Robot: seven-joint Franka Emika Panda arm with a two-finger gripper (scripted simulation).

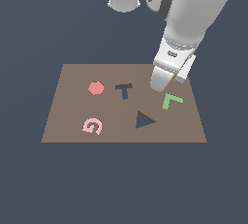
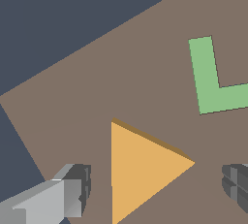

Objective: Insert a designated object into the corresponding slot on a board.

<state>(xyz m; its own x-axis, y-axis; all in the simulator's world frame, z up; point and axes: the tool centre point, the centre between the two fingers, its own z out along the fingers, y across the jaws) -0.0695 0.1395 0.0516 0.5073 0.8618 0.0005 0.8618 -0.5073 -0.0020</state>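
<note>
In the wrist view the orange-yellow triangle (image 2: 145, 169) lies flat on the brown board (image 2: 145, 63). My gripper (image 2: 157, 189) is open and straddles it, with one finger (image 2: 77, 189) on each side and a gap between each finger and the piece. In the exterior view the gripper (image 1: 157, 85) is low over the board's far right part (image 1: 72, 111) and hides the triangle. The dark triangle slot (image 1: 143, 120) is empty, nearer the front edge and to the exterior view's left of the gripper.
A green L (image 1: 170, 100) lies right beside the gripper and also shows in the wrist view (image 2: 210, 80). A dark T-shaped cut-out (image 1: 124, 90), a red hexagon (image 1: 96, 88) and a pink G (image 1: 92, 125) are on the board.
</note>
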